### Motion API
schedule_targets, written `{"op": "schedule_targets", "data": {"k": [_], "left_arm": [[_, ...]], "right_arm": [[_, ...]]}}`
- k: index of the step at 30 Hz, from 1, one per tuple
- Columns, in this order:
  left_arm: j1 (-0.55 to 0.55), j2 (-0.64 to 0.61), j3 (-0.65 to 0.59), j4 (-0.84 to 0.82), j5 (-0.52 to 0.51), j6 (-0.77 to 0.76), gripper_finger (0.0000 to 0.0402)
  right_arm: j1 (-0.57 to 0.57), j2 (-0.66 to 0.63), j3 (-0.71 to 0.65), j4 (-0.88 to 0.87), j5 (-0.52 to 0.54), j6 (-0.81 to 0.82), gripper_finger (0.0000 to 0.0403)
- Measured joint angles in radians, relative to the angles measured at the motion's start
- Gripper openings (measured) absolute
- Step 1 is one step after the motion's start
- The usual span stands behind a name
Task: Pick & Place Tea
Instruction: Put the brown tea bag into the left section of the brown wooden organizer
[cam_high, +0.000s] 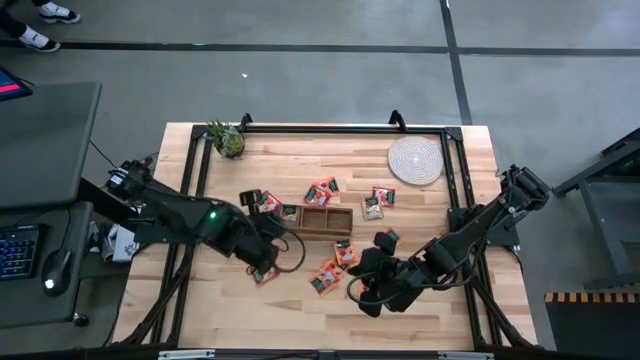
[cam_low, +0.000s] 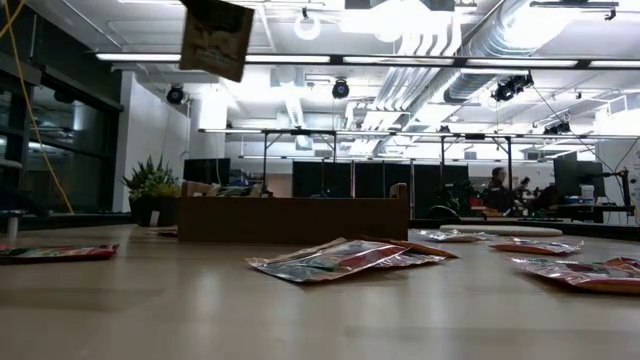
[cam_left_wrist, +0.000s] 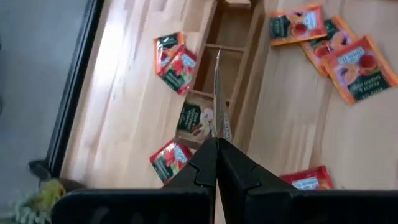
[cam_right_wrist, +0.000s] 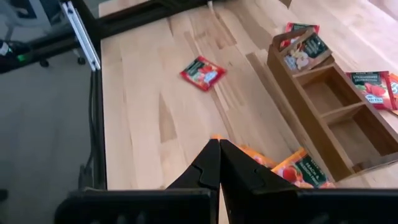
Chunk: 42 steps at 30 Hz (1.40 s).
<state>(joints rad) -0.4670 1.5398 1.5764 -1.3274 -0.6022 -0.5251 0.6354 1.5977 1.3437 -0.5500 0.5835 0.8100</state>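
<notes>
My left gripper (cam_left_wrist: 217, 146) is shut on one tea sachet (cam_left_wrist: 217, 93), seen edge-on above the long wooden box (cam_left_wrist: 233, 74). In the low view that sachet (cam_low: 215, 35) hangs high over the table. In the high view the left gripper (cam_high: 272, 245) is by the near left end of the box (cam_high: 325, 220). One sachet (cam_left_wrist: 196, 118) lies in the box's end compartment. Other orange-red sachets lie flat around the box (cam_high: 320, 190) (cam_high: 378, 200) (cam_high: 335, 270) (cam_high: 265, 275). My right gripper (cam_right_wrist: 219, 149) is shut and empty, raised over sachets (cam_right_wrist: 298, 171) near the box. My left gripper pinches the tea sachet by one edge (cam_left_wrist: 219, 134) between its two fingers. The sachet sticks out past the fingertips, edge-on to the wrist camera. It is lifted clear of the table and hangs over the box.
A small pineapple-like plant (cam_high: 228, 140) stands at the far left corner and a round pale woven mat (cam_high: 415, 160) lies at the far right. A black frame (cam_high: 330, 128) rims the table. Bare wood lies toward the near left (cam_right_wrist: 143, 124).
</notes>
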Motion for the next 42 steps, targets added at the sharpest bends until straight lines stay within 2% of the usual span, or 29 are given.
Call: {"op": "schedule_targets", "data": {"k": [4,7,13,17,21,28,36,42], "left_arm": [[0.064,-0.005,-0.001,0.05,0.036,0.121,0.0],[0.113,-0.052,-0.049,0.123,0.066,0.187,0.0],[0.229,-0.224,-0.344,0.421,0.216,0.262,0.0],[0.307,-0.337,-0.541,0.556,0.331,0.297,0.0],[0.375,-0.377,-0.655,0.626,0.43,0.348,0.0],[0.486,-0.378,-0.734,0.724,0.572,0.448,0.0],[0.59,-0.378,-0.756,0.76,0.635,0.527,0.0],[0.606,-0.321,-0.756,0.787,0.692,0.587,0.0]], "right_arm": [[-0.013,-0.002,0.0,0.014,0.012,0.024,0.0],[-0.017,-0.003,0.001,0.037,0.022,0.025,0.0],[-0.016,-0.003,0.018,0.049,0.098,0.027,0.0],[-0.021,-0.003,0.031,0.048,0.11,0.022,0.0],[-0.028,-0.003,0.032,0.048,0.114,0.025,0.0],[-0.051,-0.003,0.032,0.051,0.1,0.028,0.0],[-0.062,-0.003,0.032,0.054,0.103,0.03,0.0],[-0.073,-0.003,0.032,0.054,0.108,0.029,0.0]]}}
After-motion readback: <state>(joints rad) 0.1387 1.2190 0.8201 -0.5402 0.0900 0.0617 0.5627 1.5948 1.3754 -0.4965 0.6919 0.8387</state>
